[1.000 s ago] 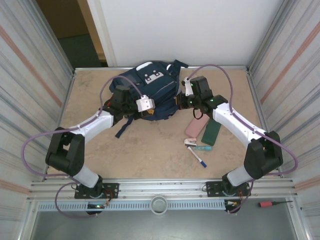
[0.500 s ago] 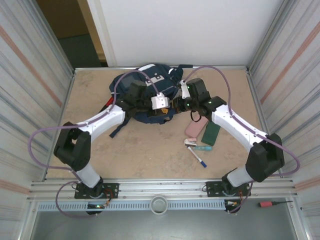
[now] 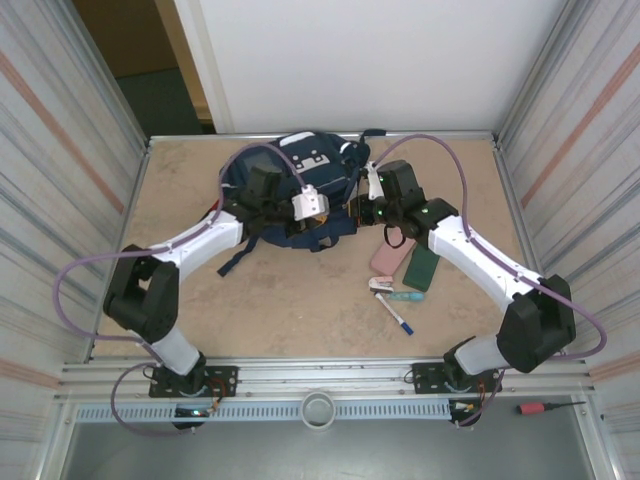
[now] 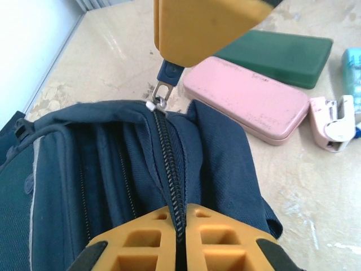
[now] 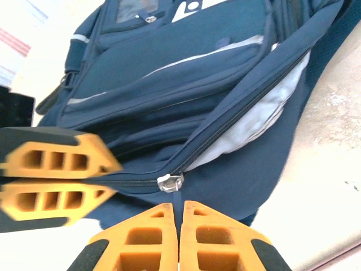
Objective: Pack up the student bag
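Opening step: the student bag (image 3: pixel 325 170) lies at the counter's far edge, zip partly open. The left pincer (image 4: pixel 179 217) pinches its zip seam, and the right pincer (image 5: pixel 179 217) pinches the zipper pull (image 4: pixel 163 84) (pink case (image 4: pixel 248 99) waiting nearby). Next, I judge: draw the pull along the track while the left braces.

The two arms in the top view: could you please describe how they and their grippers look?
The left arm and right arm are alike: black joint housings, white links between them, and a purple cable looping along each. Small green lights glow on the right wrist. The left gripper and right gripper are orange-yellow, with lattice cut-outs and black bases.
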You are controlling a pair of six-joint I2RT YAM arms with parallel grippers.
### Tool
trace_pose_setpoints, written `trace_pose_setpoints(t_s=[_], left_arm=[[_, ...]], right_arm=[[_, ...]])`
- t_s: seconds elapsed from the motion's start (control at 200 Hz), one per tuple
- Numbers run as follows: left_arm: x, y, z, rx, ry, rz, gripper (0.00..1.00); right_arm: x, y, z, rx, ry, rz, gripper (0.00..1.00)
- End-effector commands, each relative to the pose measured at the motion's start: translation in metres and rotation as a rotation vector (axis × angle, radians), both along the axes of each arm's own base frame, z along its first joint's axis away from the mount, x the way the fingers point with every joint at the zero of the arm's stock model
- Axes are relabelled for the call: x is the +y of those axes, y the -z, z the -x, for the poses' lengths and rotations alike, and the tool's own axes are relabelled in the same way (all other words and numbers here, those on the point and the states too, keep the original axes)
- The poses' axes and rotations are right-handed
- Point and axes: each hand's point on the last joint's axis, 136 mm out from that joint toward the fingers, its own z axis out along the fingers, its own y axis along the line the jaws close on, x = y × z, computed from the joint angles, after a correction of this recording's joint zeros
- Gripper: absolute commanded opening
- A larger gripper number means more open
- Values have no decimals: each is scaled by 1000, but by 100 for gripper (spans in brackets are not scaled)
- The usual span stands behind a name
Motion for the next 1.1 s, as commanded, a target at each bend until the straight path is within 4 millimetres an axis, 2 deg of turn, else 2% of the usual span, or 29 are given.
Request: trace_pose_setpoints(t_s=[0.0, 0.22, 0.396, 0.471, 0.516, 0.611, 0.716, 0.817, 0.887, 0.962, 1.042, 1.097], left_arm=[[14, -54, -2, -94, -2, 151, 0], [29, -53, -7, -78, -31, 167, 0], [45, -60, -9, -80, -48, 218, 0], [49, -60, -10, -84, -55, 220, 0], [50, -58, -12, -91, -63, 212, 0], [47, -53, -16, -76, -63, 209, 0], [39, -42, -19, -72, -57, 178, 0], [29, -31, -21, -70, -49, 137, 0], [26, -27, -24, -63, -52, 118, 0], [23, -24, -26, -61, -54, 106, 0], [22, -23, -27, -64, -59, 94, 0], [22, -25, -27, -68, -61, 95, 0]], right_arm=[[-55, 18, -19, -14, 212, 154, 0], [-78, 35, -29, -15, 292, 285, 0], [-106, 49, -37, 0, 368, 367, 0], [-105, 48, -37, -3, 362, 368, 0], [-92, 46, -37, -7, 312, 320, 0], [-43, 32, -28, -22, 120, 127, 0], [6, 1, -11, -25, -61, -59, 0], [40, -32, 10, -47, -199, -181, 0], [55, -50, 23, -62, -260, -236, 0], [64, -60, 32, -58, -297, -276, 0], [63, -56, 33, -40, -287, -267, 0], [50, -44, 25, -32, -214, -197, 0]])
